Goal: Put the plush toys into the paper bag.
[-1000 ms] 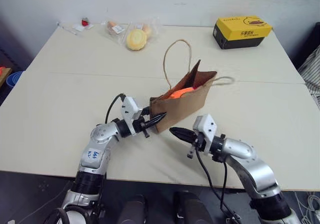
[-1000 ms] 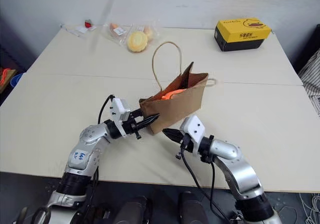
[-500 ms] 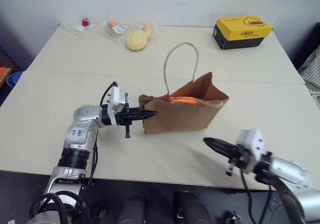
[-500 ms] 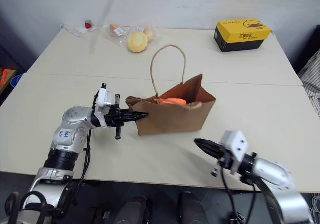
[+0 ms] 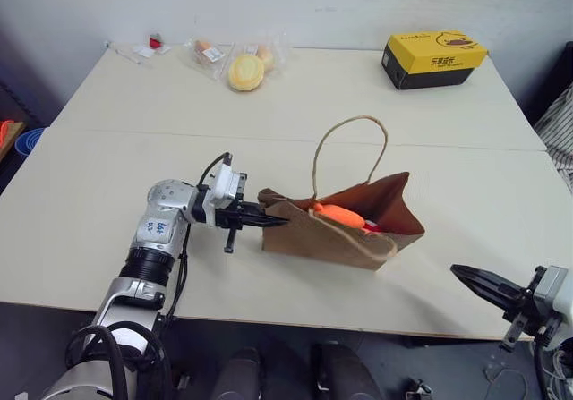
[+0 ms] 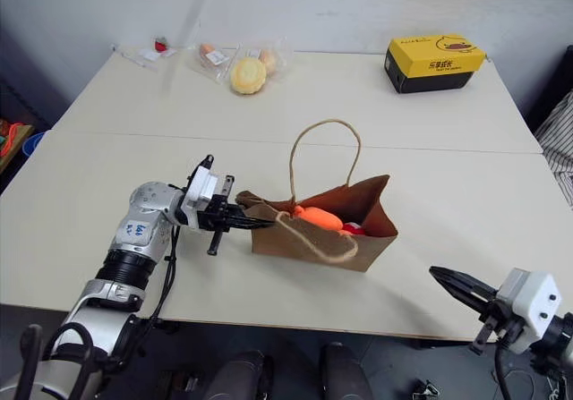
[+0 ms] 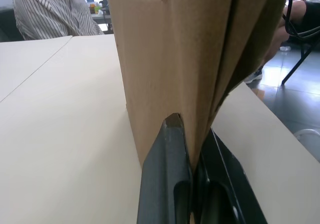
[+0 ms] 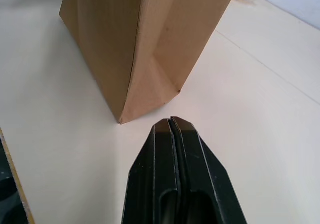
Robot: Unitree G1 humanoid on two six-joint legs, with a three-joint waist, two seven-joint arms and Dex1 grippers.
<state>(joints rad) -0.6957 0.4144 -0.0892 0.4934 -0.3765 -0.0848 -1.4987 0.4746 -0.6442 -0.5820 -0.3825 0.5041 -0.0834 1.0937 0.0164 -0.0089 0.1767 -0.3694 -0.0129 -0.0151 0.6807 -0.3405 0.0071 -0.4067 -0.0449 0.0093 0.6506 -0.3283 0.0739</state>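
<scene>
While left gripper (image 5: 273, 222) jaws pinch thin paper bag (image 5: 345, 235) edge mid-frame, orange plush toy (image 5: 340, 215) inside; right gripper (image 5: 472, 280) jaws closed, empty, lower right. Bag likely light, crumple-prone; grip folded side.

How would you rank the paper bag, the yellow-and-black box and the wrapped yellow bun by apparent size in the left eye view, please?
1. Paper bag, clearly largest.
2. Yellow-and-black box.
3. Wrapped yellow bun, smallest.
The box and the bun lie farther from the camera than the bag, so both look somewhat reduced.
</scene>
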